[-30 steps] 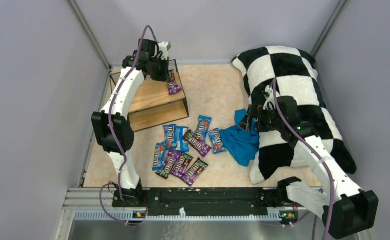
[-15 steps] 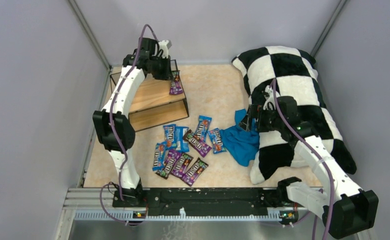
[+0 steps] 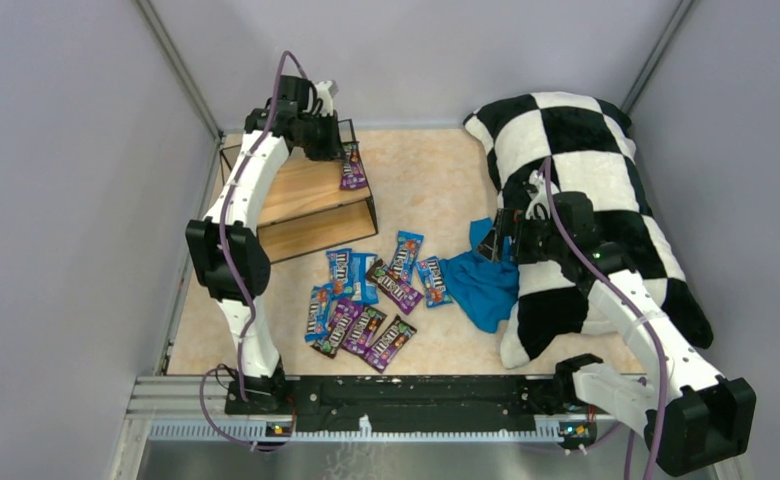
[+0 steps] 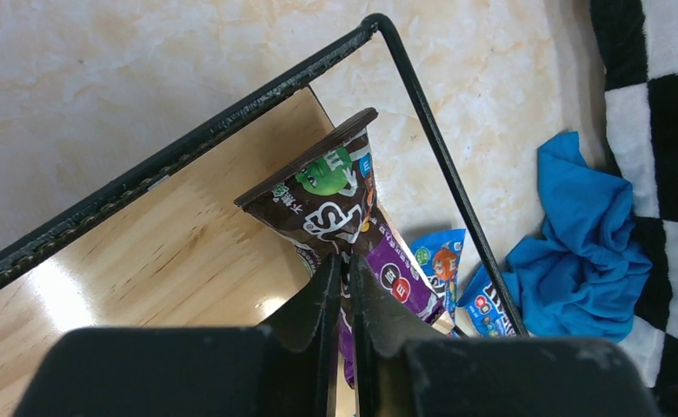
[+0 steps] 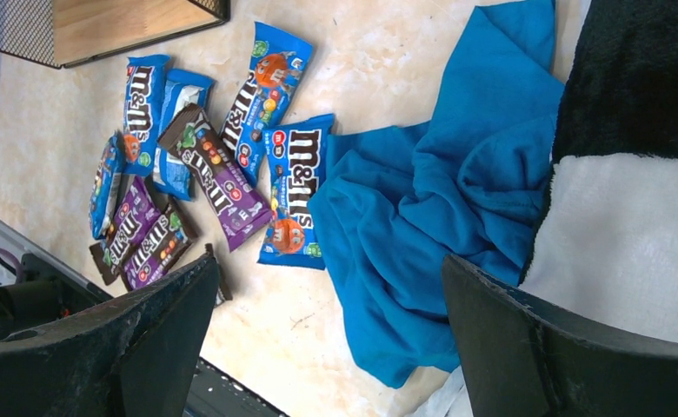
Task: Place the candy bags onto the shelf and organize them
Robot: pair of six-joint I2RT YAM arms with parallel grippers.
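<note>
Candy bag [image 4: 335, 204] pinched in near-closed left gripper [image 4: 342, 269] at shelf [image 4: 179, 252] corner.

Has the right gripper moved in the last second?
No. The right gripper sits open at the same spot beside the checkered pillow, above the blue cloth.

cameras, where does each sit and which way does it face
Top external: fixed above and behind the bases, looking down; left arm and right arm show, left hand at the shelf, right hand by the blue cloth.
Left wrist: on the left arm, looking down past narrowly parted fingers at a purple candy bag at the shelf's top corner.
Right wrist: on the right arm, looking down between wide-open fingers at the loose candy bags and cloth.
Shared: top and right wrist both show those bags and cloth.
</note>
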